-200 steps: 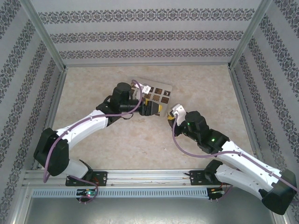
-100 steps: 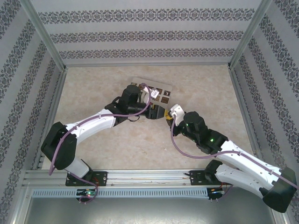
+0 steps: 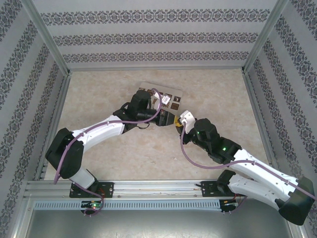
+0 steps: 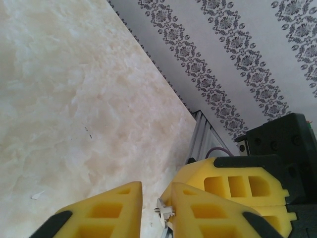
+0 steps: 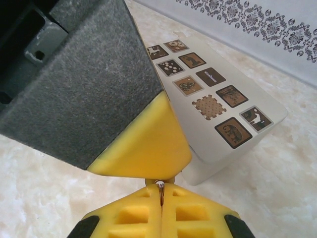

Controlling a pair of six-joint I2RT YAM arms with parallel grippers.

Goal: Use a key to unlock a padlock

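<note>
Here, just beside the box, the two grippers meet tip to tip above the table. The right gripper is pressed together, pinching a thin metal bit (key or padlock shackle, too small to tell). The left gripper stands narrowly spread, the bit inside its gap.

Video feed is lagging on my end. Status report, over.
Right gripper shut on a thin metal piece, key or shackle unclear. Left gripper narrowly open, tips against right's. White box close behind, not blocking.
</note>
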